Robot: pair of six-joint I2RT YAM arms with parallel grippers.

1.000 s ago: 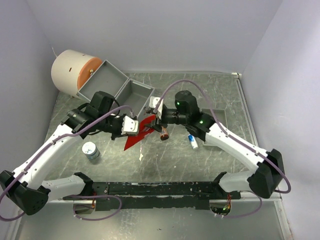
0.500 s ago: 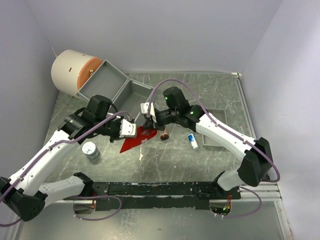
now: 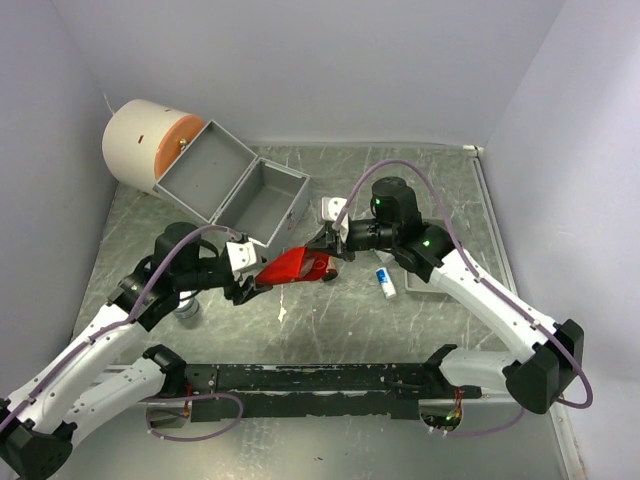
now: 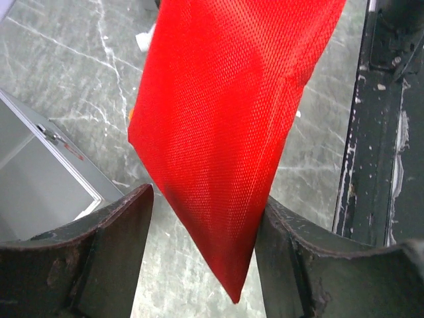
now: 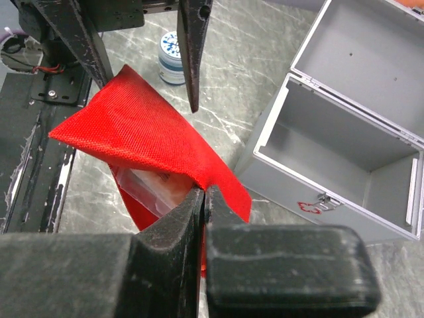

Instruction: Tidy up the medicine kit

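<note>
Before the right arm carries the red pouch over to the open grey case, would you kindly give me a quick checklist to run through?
1. The right gripper is shut on the red pouch: ok.
2. The left gripper has its fingers open and is not clamping the pouch's other end: ok.
3. The grey case has its lid open, compartment facing up: ok.
4. Pouch mouth closed: not ok; it gapes and a clear packet shows inside.
5. Pouch fully off the table: ok.
</note>
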